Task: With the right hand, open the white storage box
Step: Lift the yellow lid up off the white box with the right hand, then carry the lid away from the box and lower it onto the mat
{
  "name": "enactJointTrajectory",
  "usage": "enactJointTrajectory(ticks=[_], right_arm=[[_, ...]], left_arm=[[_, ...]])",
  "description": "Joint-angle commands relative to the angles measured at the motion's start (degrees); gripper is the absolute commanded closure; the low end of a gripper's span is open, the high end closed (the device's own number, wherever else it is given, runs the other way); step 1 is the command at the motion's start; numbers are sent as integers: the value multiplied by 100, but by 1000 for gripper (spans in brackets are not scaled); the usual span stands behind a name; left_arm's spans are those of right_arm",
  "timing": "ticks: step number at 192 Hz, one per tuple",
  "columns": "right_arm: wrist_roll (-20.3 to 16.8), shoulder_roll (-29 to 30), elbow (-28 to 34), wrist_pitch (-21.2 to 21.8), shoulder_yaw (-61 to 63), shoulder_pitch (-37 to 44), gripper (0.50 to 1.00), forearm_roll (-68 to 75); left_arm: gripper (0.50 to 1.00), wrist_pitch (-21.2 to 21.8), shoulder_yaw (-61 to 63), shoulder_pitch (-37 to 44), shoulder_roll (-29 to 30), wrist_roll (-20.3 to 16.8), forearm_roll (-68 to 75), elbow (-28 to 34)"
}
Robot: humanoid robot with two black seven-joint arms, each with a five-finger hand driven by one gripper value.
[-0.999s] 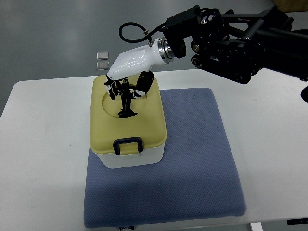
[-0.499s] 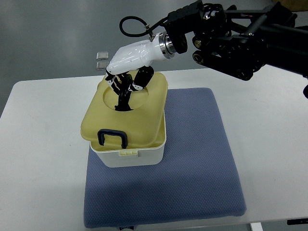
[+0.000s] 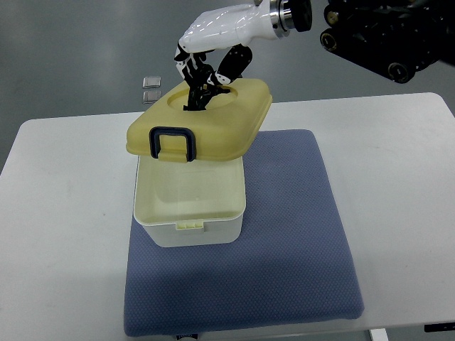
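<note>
My right hand [image 3: 213,50] fingers pinch the yellow lid [image 3: 202,124], raised toward 12 o'clock; white storage box [image 3: 188,213] open, lid unplaced.

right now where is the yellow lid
The yellow lid is lifted off and tilted above the rear of the open white box, held by the right hand near the top centre of the view, over the blue mat.
</note>
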Motion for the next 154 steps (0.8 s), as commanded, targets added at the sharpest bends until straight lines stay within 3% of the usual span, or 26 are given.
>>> enactJointTrajectory(ticks=[1, 154], right_arm=[[0, -258, 1, -1, 1, 17, 1000, 0], [0, -1770, -17, -537, 256, -1187, 1000, 8]], left_arm=[[500, 0, 0, 0, 0, -1, 0, 0], [500, 0, 0, 0, 0, -1, 0, 0]])
